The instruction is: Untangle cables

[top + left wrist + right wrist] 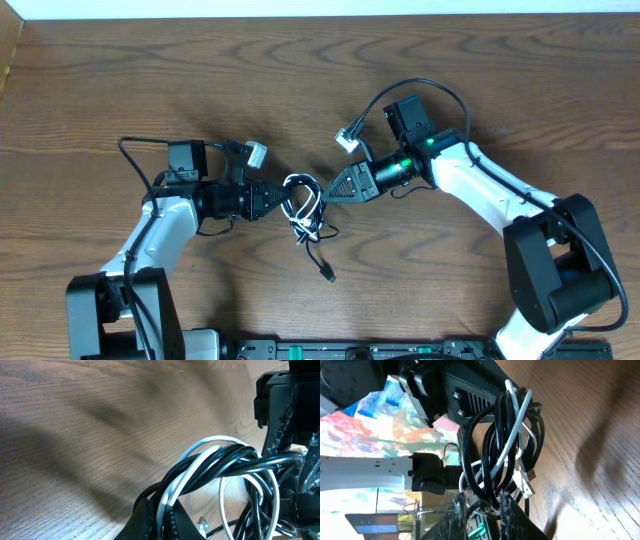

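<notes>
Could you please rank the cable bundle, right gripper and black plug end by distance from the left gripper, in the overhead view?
From the left gripper:
1. the cable bundle, right against it.
2. the right gripper, just across the bundle.
3. the black plug end, on the table, below the bundle.

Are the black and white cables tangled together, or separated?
Tangled: the white cable weaves through the loops of the black cable, forming one knotted bundle.

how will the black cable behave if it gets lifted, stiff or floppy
Probably floppy: the black cable bends in tight loops, and its free plug end trails limp on the table. It is likely light, since it looks thin. It may drag the white cable along, as the two are wound together.
</notes>
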`<state>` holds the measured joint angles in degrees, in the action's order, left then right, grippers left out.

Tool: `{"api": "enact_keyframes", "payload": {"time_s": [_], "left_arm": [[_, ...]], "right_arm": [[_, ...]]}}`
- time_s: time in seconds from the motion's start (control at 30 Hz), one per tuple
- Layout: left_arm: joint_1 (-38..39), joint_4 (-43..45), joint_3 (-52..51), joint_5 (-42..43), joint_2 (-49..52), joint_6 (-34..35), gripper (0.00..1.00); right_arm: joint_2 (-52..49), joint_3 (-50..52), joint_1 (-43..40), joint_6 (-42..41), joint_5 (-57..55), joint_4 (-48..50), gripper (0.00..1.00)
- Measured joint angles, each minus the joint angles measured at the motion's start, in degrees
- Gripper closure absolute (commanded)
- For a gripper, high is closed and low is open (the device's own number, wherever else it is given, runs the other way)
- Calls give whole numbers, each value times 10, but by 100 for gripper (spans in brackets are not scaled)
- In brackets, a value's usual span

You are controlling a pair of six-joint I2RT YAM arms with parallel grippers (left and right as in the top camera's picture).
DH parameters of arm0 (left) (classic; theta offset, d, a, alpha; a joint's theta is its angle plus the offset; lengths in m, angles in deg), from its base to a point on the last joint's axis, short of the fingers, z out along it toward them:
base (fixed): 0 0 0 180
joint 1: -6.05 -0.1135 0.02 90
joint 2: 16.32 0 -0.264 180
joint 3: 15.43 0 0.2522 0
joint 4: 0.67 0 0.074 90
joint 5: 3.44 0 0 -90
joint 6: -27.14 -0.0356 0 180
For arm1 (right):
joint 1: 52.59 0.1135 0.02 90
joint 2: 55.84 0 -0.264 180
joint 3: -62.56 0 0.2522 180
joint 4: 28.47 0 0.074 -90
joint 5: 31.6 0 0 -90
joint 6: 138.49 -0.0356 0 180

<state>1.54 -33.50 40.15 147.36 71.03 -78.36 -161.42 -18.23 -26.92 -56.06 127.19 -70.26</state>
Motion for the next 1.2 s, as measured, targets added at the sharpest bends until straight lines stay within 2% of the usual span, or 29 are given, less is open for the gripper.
{"api": "enact_keyframes", "payload": {"time_s": [0.23, 0.47, 0.9, 1.2], "left_arm": [[0, 0, 0, 0, 0, 0, 93], [0, 0, 0, 0, 0, 0, 92], [0, 0, 0, 0, 0, 0, 93], [0, 0, 0, 0, 0, 0, 93]], "right_arm": [[0, 0, 0, 7, -17, -1, 86], [0, 0, 0, 4, -48, -6, 81], [0, 0, 0, -6, -119, -16, 97], [0, 0, 4, -25, -193, -9, 98]]}}
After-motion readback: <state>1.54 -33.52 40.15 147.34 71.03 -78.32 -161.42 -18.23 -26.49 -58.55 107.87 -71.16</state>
